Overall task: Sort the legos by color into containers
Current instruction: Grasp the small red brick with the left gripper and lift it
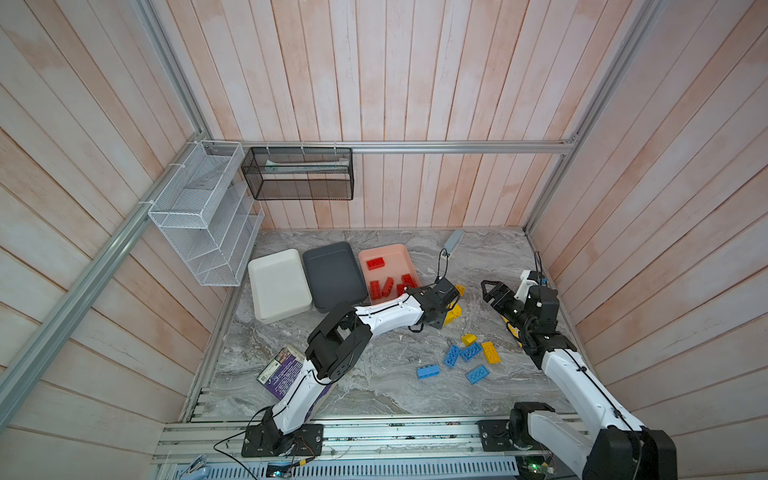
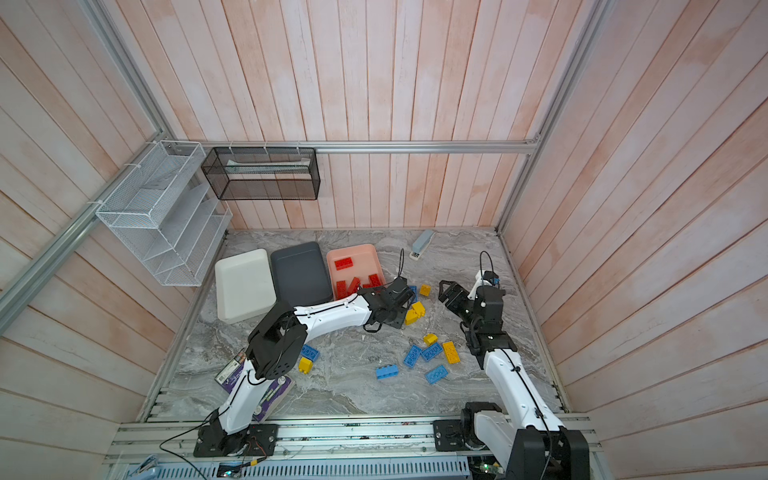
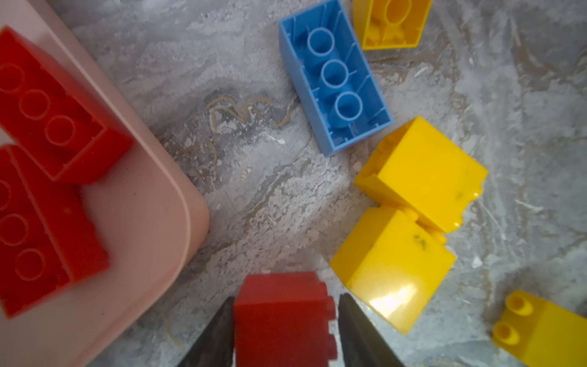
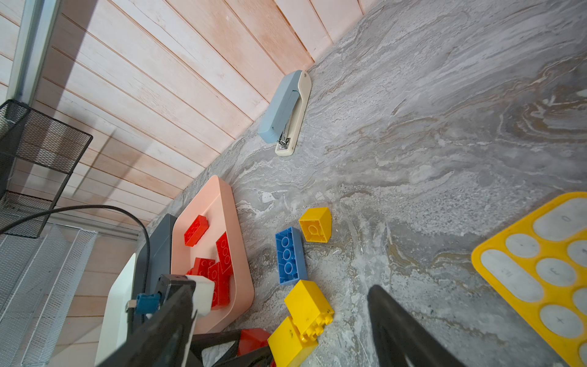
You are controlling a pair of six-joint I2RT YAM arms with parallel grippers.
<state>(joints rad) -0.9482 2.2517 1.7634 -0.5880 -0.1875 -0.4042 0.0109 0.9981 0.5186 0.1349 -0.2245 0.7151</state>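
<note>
Left gripper (image 3: 286, 300): pinching a red brick (image 3: 279, 321) across its sides, one finger against the studded face.
Right gripper (image 1: 492, 289): spread wide with nothing in it, hovering at 3 o'clock of the left one in both top views.
Brick's place: just off the 4 o'clock corner of the pink tray (image 1: 395, 257). We cannot tell whether it is clear of the table (image 1: 374, 374).
Trays: several red bricks (image 1: 375, 263) lie in the pink one. The white tray (image 1: 278, 286) and grey tray (image 1: 332, 274) hold none.
Step, as we judge it: lift the brick and carry it over the rim.
Risk, slip: the studs give that finger an uneven seat, so the brick could twist out on the lift.
Risk, neighbours: two touching yellow bricks (image 3: 406, 228) sit right beside the same finger, and a sideways swing would shove them.
Risk, rim: a low carry would knock the wall and shift the tray.
</note>
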